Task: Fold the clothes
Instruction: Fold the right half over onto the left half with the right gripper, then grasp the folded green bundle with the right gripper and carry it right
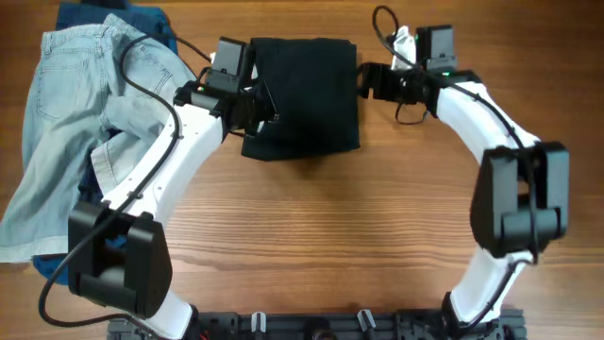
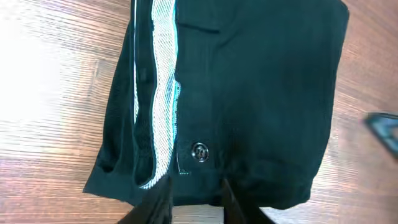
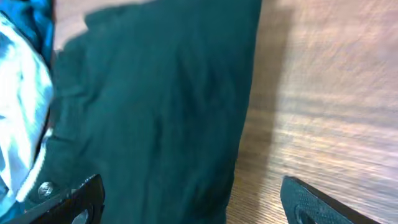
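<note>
The black shorts (image 1: 304, 94) lie folded in a flat rectangle at the back middle of the table. The left wrist view shows their pale lining strip and a button (image 2: 200, 151). My left gripper (image 1: 267, 111) is at their left edge; its fingers (image 2: 198, 186) stand a little apart, hovering above the hem, and the cloth lies flat. My right gripper (image 1: 361, 80) is at their right edge, wide open (image 3: 191, 186) over the shorts (image 3: 155, 106) and bare wood. Light-blue denim (image 1: 66, 113) lies at the far left over dark-blue pieces (image 1: 142, 19).
The denim pile covers the left side of the wooden table (image 1: 377, 227), and the left arm passes over it. A black cable (image 1: 382, 19) loops behind the right wrist. A black rail (image 1: 311, 326) runs along the front edge.
</note>
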